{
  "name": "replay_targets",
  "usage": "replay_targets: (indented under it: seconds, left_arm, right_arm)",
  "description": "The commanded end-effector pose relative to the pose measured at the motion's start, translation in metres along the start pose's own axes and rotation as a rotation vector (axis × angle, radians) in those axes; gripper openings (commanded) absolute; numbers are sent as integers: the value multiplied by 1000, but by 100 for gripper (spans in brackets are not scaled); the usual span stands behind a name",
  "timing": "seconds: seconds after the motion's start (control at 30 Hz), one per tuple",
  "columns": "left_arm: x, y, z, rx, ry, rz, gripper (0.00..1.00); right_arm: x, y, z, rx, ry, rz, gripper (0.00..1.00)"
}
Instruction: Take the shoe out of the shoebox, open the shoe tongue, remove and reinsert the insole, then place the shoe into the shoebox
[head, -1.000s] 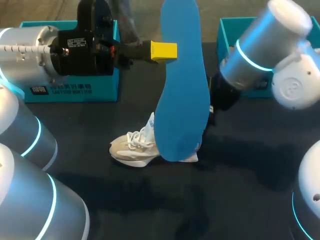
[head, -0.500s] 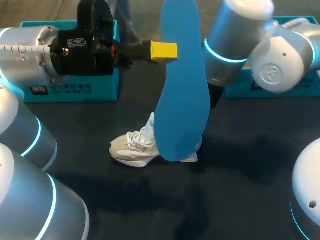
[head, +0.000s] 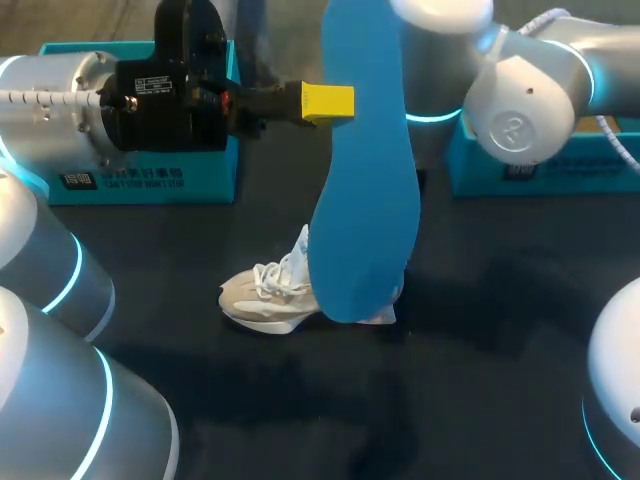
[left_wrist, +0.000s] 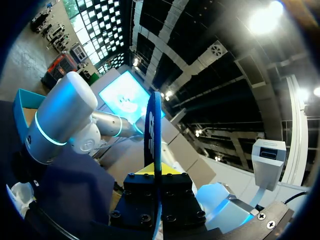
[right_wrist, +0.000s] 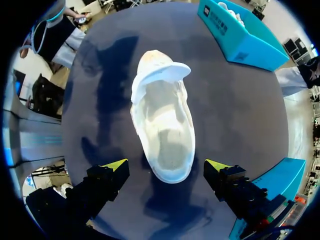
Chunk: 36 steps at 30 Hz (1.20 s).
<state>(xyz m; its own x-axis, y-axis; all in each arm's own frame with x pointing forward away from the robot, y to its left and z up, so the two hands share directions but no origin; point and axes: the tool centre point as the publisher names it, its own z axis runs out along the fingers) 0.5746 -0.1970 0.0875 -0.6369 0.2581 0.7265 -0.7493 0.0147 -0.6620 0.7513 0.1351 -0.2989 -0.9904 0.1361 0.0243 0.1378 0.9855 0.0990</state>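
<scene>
The blue insole (head: 365, 200) is held roughly flat above the table, my left gripper (head: 327, 103) shut on its left edge. In the left wrist view the insole (left_wrist: 154, 125) shows edge-on between the closed yellow tips of that gripper (left_wrist: 156, 172). The pale laced shoe (head: 270, 295) stands on the dark table, partly hidden behind the insole. From the right wrist view I look straight down into the shoe (right_wrist: 165, 125), its mouth wide open. My right gripper (right_wrist: 166, 165) hovers open above its heel end. In the head view the right arm (head: 520, 90) comes in from the upper right, its gripper hidden behind the insole.
A teal shoebox (head: 140, 180) stands at the back left and another (head: 540, 170) at the back right. In the right wrist view one teal box (right_wrist: 240, 35) lies beyond the shoe's toe and a second (right_wrist: 272, 187) beside the gripper. The dark tabletop (head: 480, 330) lies in front.
My right gripper has turned a little, almost in place, behind the insole. The left arm, the insole and the shoe have kept still.
</scene>
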Motion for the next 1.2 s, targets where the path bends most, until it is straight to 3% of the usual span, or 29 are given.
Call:
replay_targets:
  seconds: [0.03,0.6,0.93,1.2]
  left_arm:
    - [2,4,3,10,-4,0,0]
    - [2,4,3,10,-4,0,0]
    - [2,4,3,10,-4,0,0]
    - [2,4,3,10,-4,0,0]
  right_arm:
    - [0,0,1,3,0,1,100]
    - [0,0,1,3,0,1,100]
    - [-27,34,15,-16,18,-22,100]
    - [-40,45,42,-9,36,-53,100]
